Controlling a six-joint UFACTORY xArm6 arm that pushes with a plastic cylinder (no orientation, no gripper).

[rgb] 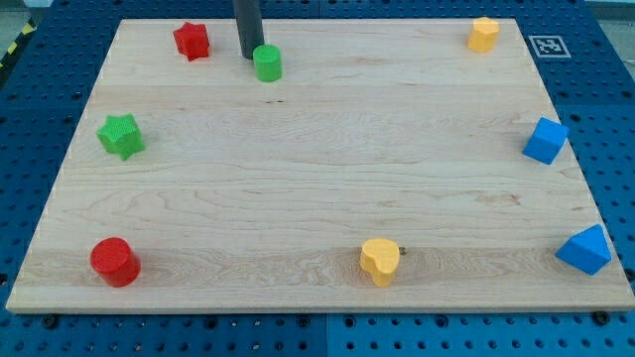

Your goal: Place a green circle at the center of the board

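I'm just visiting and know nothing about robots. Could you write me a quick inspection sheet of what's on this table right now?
Surface: wooden board lying on a blue perforated table.
Job's things: green circle near the view's top left, well away from the board's center.
Clutter: red star, green star, red cylinder, yellow heart, yellow block, two blue blocks, all near the edges.
Grippers: none; my tip sits just left of the green circle, close or touching.
Cables: nothing seen.
Surroundings: black-and-white marker tag; yellow-black striped tape.
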